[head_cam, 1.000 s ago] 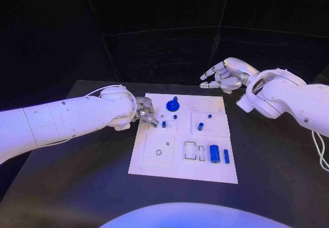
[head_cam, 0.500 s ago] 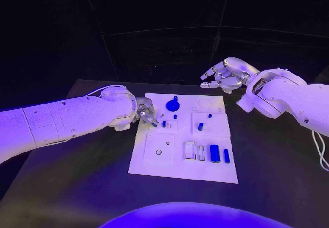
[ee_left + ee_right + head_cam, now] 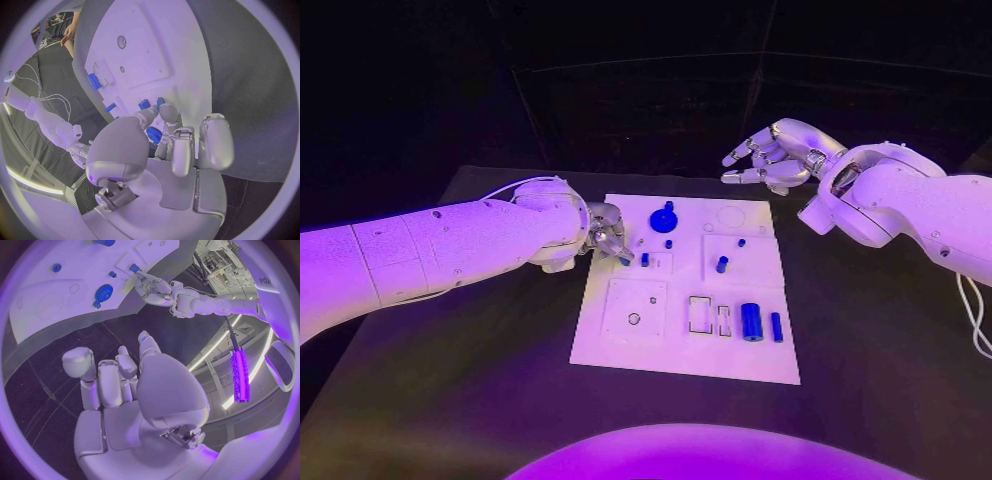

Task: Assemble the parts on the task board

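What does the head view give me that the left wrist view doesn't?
Only the head view shows the whole task board, with the two blue cylinders lying side by side at its near right, and the right hand raised beyond the board's far edge, holding nothing. Only the left wrist view shows the left hand's fingertips up close, reaching down to a small blue part. Both show the left hand at the board's left side.

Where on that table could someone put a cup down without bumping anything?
The bare black table right of the task board, or the near strip in front of it. It is crowded at the board's far-left edge, where the left hand works among small blue parts.
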Robot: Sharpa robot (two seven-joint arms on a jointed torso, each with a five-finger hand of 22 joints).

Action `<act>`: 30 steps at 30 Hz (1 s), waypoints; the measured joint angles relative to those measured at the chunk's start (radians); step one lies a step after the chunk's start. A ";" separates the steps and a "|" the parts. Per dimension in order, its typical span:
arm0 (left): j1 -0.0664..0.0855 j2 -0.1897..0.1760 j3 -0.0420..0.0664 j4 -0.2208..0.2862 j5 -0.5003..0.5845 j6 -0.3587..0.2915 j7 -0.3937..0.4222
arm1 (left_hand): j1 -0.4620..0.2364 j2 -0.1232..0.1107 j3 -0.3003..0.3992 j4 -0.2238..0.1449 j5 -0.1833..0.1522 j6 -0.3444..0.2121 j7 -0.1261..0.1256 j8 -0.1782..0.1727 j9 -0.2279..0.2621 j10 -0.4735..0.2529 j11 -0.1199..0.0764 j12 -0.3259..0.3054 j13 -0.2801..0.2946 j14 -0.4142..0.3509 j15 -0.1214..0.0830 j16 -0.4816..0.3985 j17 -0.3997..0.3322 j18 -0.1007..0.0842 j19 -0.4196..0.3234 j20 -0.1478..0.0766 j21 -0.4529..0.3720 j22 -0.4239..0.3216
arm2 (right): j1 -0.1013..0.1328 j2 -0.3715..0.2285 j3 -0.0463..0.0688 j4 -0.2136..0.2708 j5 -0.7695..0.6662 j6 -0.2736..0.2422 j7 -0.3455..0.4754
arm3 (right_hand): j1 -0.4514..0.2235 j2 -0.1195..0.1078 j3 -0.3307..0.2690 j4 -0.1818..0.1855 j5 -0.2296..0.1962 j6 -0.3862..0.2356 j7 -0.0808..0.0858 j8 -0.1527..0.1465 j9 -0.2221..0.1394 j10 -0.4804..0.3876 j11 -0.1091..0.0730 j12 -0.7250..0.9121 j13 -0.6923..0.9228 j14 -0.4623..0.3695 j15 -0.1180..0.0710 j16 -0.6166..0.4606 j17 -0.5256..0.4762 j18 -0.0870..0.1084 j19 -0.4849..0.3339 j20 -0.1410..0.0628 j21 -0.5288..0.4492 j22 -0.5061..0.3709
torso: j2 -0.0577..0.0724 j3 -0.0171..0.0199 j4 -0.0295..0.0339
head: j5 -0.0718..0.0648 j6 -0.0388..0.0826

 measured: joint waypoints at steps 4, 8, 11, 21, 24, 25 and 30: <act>0.001 0.009 0.000 -0.009 0.000 0.008 -0.001 | -0.002 -0.002 0.003 -0.001 0.000 0.000 0.000 0.004 0.003 0.000 0.000 0.000 0.000 0.000 0.000 0.000 0.000 0.000 0.000 0.000 0.000 0.000 | 0.000 0.001 0.000 -0.001 0.000 0.000 0.000 | 0.001 0.001 -0.002 0.002 0.000 0.000 0.000 0.000 0.000 0.000 0.000 0.000 -0.001 0.000 0.000 0.000 -0.001 0.000 0.000 0.000 0.000 -0.002 | 0.000 0.0004 0.0000 | -0.001 -0.001; 0.002 0.020 0.000 -0.019 -0.001 0.018 -0.005 | -0.008 -0.008 0.010 0.003 0.000 0.001 0.001 0.007 0.004 0.001 0.002 0.000 0.000 0.000 0.000 0.000 0.000 0.000 0.000 0.000 0.000 0.001 | 0.000 0.003 0.000 -0.001 0.000 0.000 0.000 | 0.000 0.008 -0.002 0.002 0.000 0.000 0.000 0.000 -0.001 0.000 0.000 0.000 -0.003 0.000 0.000 0.000 -0.002 0.000 0.000 0.000 0.000 -0.003 | 0.000 0.0007 0.0000 | -0.001 -0.001; 0.002 0.028 0.000 -0.026 -0.002 0.025 -0.010 | -0.009 -0.009 0.010 0.003 0.000 0.000 0.000 0.009 0.005 0.001 0.002 0.000 0.000 0.000 0.000 0.000 0.000 0.000 0.000 0.000 0.000 0.001 | 0.000 0.004 0.000 -0.002 0.000 0.000 0.000 | 0.000 0.008 -0.002 0.002 0.000 0.000 0.000 0.000 -0.001 0.000 0.000 0.000 -0.003 0.000 0.000 0.000 -0.002 0.000 0.000 0.000 0.000 -0.003 | 0.000 0.0008 0.0000 | 0.001 -0.001; 0.003 0.037 0.001 -0.035 -0.003 0.045 -0.020 | -0.011 -0.011 0.014 0.005 -0.004 -0.002 -0.002 0.010 0.005 0.001 0.002 0.000 0.000 0.000 0.000 0.000 0.000 0.000 0.000 0.000 0.000 0.001 | 0.000 0.006 0.000 -0.005 0.000 0.002 0.000 | 0.000 0.008 -0.002 0.002 0.000 0.000 0.000 0.000 -0.001 0.000 0.000 0.000 -0.002 0.000 0.000 0.000 -0.002 0.000 0.000 0.000 0.000 -0.002 | 0.000 0.0011 -0.0002 | -0.002 -0.003; 0.003 0.038 0.002 -0.036 -0.003 0.048 -0.021 | -0.016 -0.006 0.014 0.005 0.000 -0.002 -0.002 0.010 0.006 0.001 0.002 0.000 0.000 0.000 0.000 0.000 0.000 0.000 0.000 0.000 0.000 0.001 | 0.000 0.007 0.000 -0.006 0.000 0.003 0.000 | 0.000 0.008 -0.002 0.002 0.000 0.000 0.000 0.000 -0.001 0.000 0.000 -0.004 -0.004 0.000 0.000 0.000 -0.003 0.000 0.000 0.000 -0.005 -0.005 | 0.000 0.0011 -0.0002 | -0.003 -0.003; 0.003 0.038 0.002 -0.037 -0.003 0.048 -0.021 | -0.027 -0.004 0.016 0.006 0.000 -0.002 -0.002 0.010 0.008 0.001 0.002 0.000 -0.001 0.000 0.000 0.000 0.000 0.000 0.000 0.000 0.000 0.000 | 0.000 0.008 0.000 -0.006 0.000 0.003 0.000 | 0.000 0.008 -0.002 0.002 0.000 0.000 0.000 0.000 -0.001 0.000 0.000 -0.004 -0.004 0.000 0.000 0.000 -0.003 0.000 0.000 0.000 -0.005 -0.005 | 0.000 0.0010 -0.0001 | -0.003 -0.003; 0.002 0.039 -0.001 -0.041 -0.001 0.047 -0.024 | -0.134 -0.038 0.051 -0.023 0.005 0.005 -0.008 0.016 0.010 0.001 0.002 0.000 -0.011 0.000 0.000 0.000 0.000 0.000 0.000 0.000 0.000 -0.003 | 0.000 0.010 0.000 -0.009 0.000 0.004 0.000 | 0.000 0.008 -0.002 0.002 0.000 0.000 0.000 0.000 -0.001 0.000 0.000 -0.004 -0.006 0.000 0.000 -0.003 -0.005 0.000 0.000 0.000 -0.005 -0.008 | 0.000 0.0006 0.0011 | -0.004 -0.004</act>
